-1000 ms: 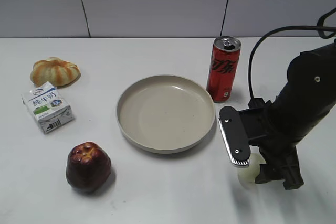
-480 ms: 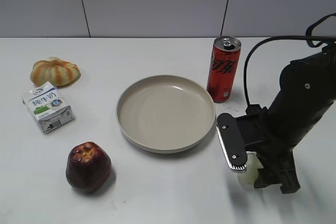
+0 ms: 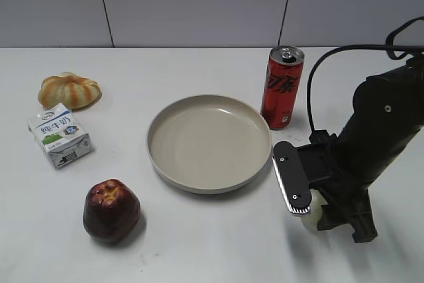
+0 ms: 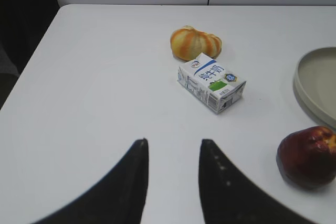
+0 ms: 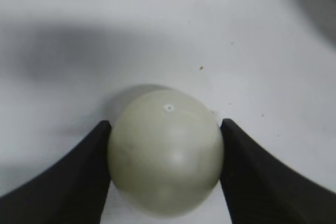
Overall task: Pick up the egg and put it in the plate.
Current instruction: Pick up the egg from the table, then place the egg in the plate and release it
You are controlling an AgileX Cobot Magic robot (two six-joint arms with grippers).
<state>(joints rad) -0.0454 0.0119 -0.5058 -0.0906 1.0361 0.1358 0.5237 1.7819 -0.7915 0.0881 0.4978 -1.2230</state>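
One table (image 3: 199,256), white, carries six things, one of each. The largest is the plate (image 3: 209,142), beige and bare, at the centre. Just beyond its right rim stands one red can (image 3: 281,88), its top opened — black script runs down its side, too stylised to read with certainty. At the near left sits one dark red apple (image 3: 111,210). At the far left lies one orange-and-cream striped bun-like thing (image 3: 69,90), and just in front of it one small carton (image 3: 59,135), white with blue Chinese characters and a green patch; in the left wrist view the characters (image 4: 209,71) show but the small print is unreadable.

The smallest is the egg (image 5: 165,158), one, pale cream, on the table right of the plate and near its front edge. The right gripper (image 3: 317,211) is clamped on it — both fingers (image 5: 84,174) touch its sides. The left gripper (image 4: 172,162) hangs over bare table, fingers apart, holding nothing.
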